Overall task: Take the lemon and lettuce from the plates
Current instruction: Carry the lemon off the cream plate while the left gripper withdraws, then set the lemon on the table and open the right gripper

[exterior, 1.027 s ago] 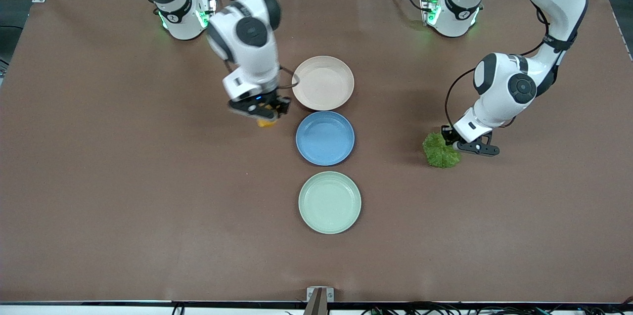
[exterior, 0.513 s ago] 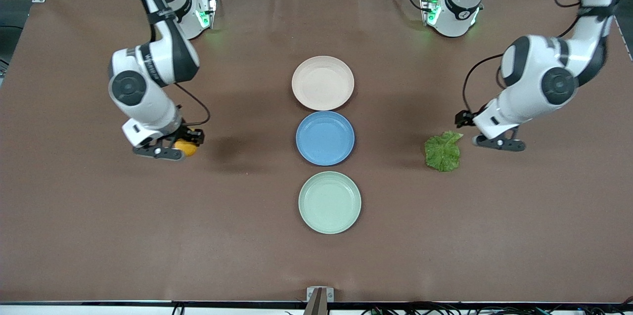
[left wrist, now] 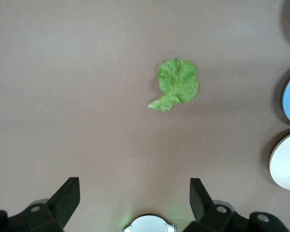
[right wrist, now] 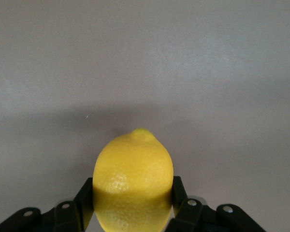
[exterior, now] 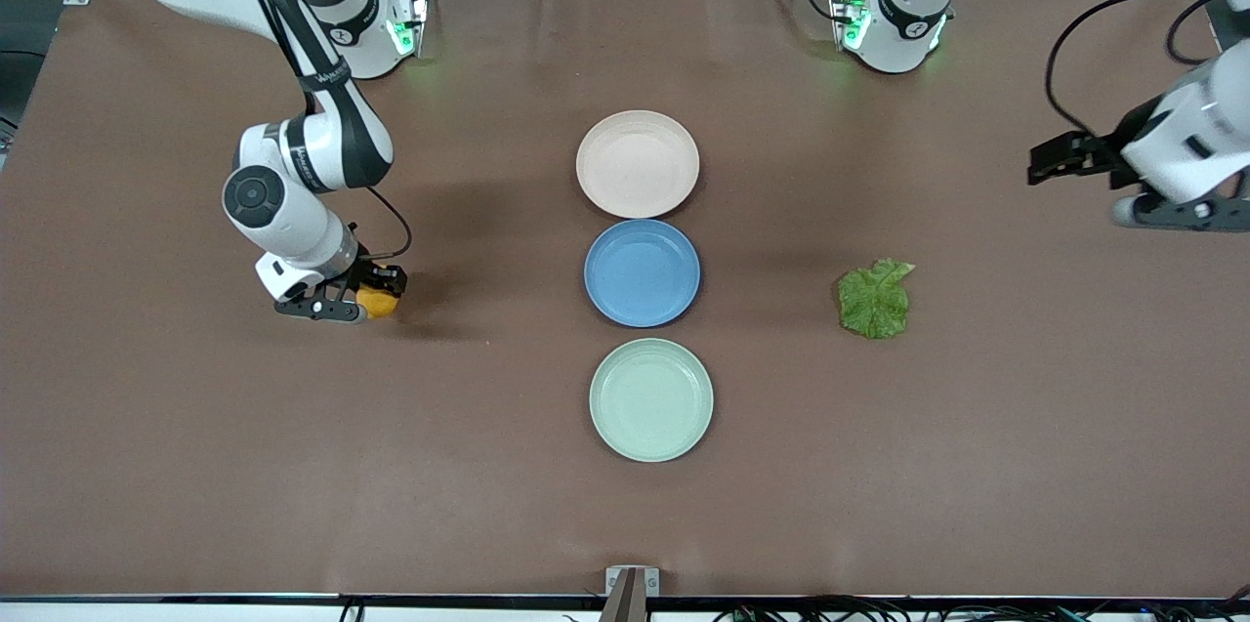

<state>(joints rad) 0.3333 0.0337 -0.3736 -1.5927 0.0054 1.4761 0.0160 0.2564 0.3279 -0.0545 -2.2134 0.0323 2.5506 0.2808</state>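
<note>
Your right gripper (exterior: 363,302) has its fingers clamped on the lemon (exterior: 377,301), low over the table (exterior: 195,456). Your left gripper (left wrist: 134,199) hangs with fingers wide apart, holding nothing, above the lettuce (exterior: 875,298).

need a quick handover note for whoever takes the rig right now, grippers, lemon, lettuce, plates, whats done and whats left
Right gripper: shut on the lemon, low over the table toward the right arm's end.
Left gripper: open, empty, up at the left arm's end.
Lettuce: flat on the table, toward the left arm's end.
Beige-pink plate and mint plate: both empty.
Done: both items off the plates.
Left: release the lemon.
</note>
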